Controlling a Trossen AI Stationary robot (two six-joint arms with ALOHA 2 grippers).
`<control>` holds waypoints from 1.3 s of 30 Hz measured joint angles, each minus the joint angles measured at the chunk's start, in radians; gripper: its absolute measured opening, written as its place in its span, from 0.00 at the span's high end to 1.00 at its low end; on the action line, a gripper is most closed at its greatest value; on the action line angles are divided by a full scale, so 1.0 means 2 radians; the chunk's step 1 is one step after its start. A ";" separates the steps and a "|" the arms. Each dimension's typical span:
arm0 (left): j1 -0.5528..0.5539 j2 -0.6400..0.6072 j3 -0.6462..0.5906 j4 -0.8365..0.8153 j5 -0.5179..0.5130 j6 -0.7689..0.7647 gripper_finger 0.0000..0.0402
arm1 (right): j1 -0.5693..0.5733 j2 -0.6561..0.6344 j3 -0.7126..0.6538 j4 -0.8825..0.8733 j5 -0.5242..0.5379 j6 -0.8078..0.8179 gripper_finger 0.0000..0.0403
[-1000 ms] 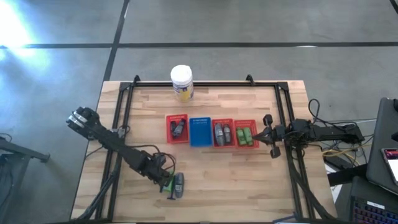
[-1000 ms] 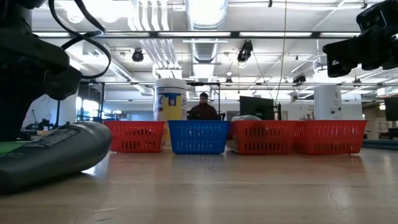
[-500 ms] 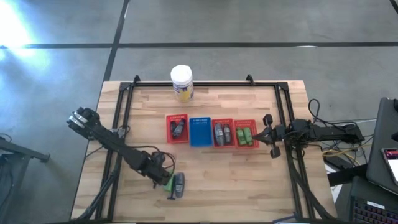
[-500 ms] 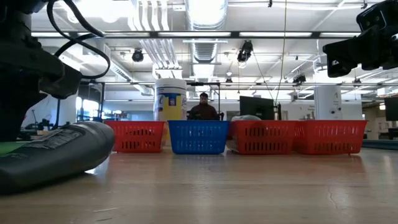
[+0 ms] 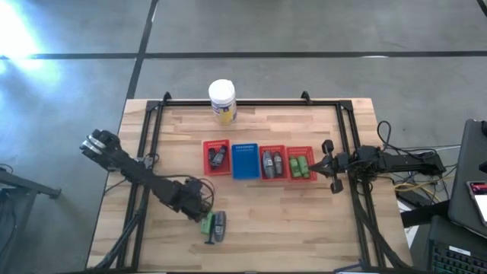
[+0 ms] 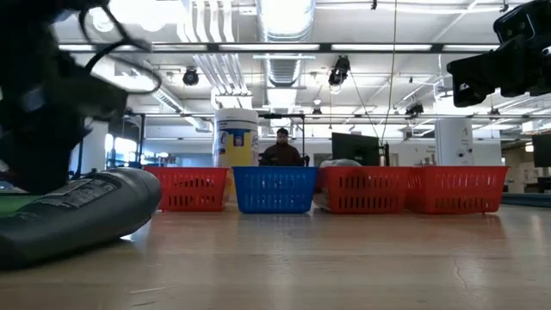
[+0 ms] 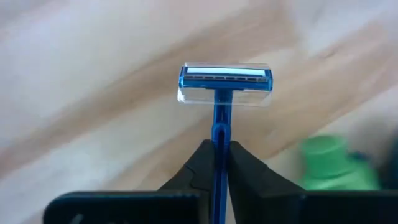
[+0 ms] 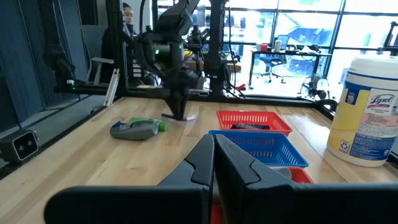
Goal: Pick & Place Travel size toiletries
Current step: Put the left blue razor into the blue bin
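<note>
The white jar (image 8: pixel 365 111) carries a yellow label reading "Lysol".

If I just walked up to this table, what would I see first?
Probably the row of four bright baskets across the middle of the wooden table, three red and one blue. Then the left gripper near the front edge, its fingers shut on a blue razor, right beside a grey tube and a green one lying on the wood. A big white jar stands at the far edge.
</note>
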State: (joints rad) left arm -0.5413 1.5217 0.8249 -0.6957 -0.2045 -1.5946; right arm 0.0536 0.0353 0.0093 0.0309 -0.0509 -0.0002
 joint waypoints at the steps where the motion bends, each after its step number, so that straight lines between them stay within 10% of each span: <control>1: 0.002 -0.010 0.003 -0.002 -0.006 0.001 0.94 | 0.000 0.000 0.000 0.000 0.000 0.000 0.98; 16: 0.148 -0.147 0.002 0.164 -0.103 0.102 0.95 | 0.000 0.000 0.000 0.000 0.000 0.000 0.98; 23: 0.261 -0.057 0.023 0.323 -0.032 0.172 0.95 | 0.000 0.000 0.000 0.000 0.000 0.000 0.98; 39: 0.313 0.122 0.147 0.284 -0.017 0.235 0.93 | 0.000 0.000 0.000 0.000 0.000 0.000 0.98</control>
State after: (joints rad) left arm 0.0856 1.7667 1.1192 -0.1283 -0.2385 -1.1254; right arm 0.0536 0.0357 0.0093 0.0311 -0.0509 -0.0006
